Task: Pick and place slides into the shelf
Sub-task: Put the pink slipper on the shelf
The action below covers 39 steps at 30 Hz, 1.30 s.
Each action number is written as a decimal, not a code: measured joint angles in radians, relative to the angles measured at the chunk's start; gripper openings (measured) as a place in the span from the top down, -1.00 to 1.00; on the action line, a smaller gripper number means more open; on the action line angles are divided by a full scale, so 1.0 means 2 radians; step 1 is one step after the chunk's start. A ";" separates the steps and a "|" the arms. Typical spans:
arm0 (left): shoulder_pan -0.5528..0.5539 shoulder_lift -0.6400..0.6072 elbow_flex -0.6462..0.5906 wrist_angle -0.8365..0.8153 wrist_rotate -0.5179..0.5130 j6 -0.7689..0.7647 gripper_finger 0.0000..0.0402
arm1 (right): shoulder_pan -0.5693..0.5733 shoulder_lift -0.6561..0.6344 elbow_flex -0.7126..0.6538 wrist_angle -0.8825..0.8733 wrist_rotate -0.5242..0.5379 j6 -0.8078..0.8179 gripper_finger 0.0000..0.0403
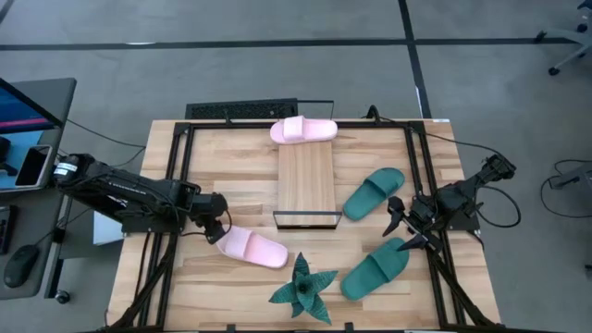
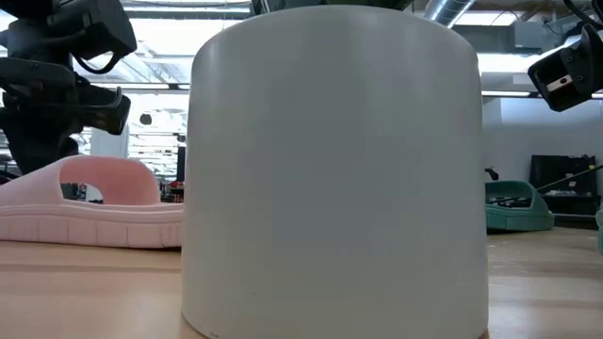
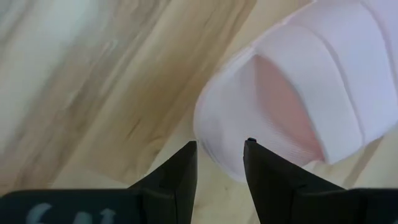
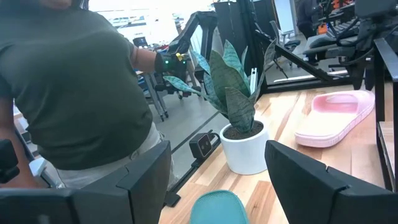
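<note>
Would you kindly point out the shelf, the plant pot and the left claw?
shelf (image 1: 306, 180): high view, middle of the slatted board.
plant pot (image 4: 246, 151): right wrist view, white side wall.
left claw (image 3: 221, 155): left wrist view, gap between fingertips.

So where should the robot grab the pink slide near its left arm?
Probably the heel rim of the pink slide, coming from above. That end points at the left gripper, whose open jaws already sit beside its edge. The wide strap lies at the far end, towards the plant.

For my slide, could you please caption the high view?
Left gripper at a pink slide; another pink slide on the shelf.
</note>
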 joint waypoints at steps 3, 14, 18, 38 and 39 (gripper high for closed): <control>0.000 0.000 0.000 0.000 -0.004 0.000 0.41 | 0.000 0.000 0.000 0.000 0.000 0.000 -0.26; 0.000 0.009 0.000 0.001 -0.005 0.001 0.41 | 0.000 0.000 0.000 0.000 0.000 0.000 -0.26; 0.000 0.032 0.000 0.011 -0.003 0.011 0.41 | 0.000 0.000 0.000 0.000 0.000 0.000 -0.26; 0.001 0.120 0.001 0.059 0.011 0.035 0.58 | 0.000 0.000 0.000 0.000 0.000 0.000 -0.26; 0.001 0.120 0.001 0.059 0.011 0.035 0.63 | 0.000 0.000 0.000 0.000 0.000 0.000 -0.26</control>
